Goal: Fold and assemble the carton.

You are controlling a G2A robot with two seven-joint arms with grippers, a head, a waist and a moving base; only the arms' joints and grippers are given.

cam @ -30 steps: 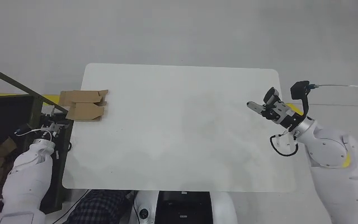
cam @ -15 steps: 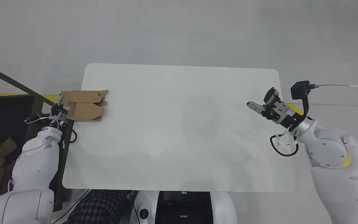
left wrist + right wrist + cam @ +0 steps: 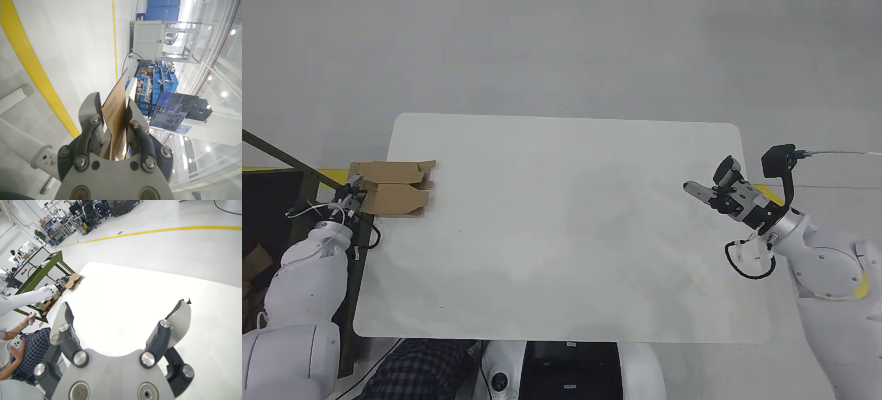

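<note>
My left gripper [image 3: 113,107] pinches the flat cardboard carton [image 3: 116,91] by one end, a finger on each side. The carton lies at about 10 o'clock on the white table [image 3: 562,260], poking past the edge. My right gripper [image 3: 124,308] is spread wide over the table's 3 o'clock side.

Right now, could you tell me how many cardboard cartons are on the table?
1: a flat brown cardboard carton at the white table's left edge, gripped by the left pincer; another may hide beneath.
</note>
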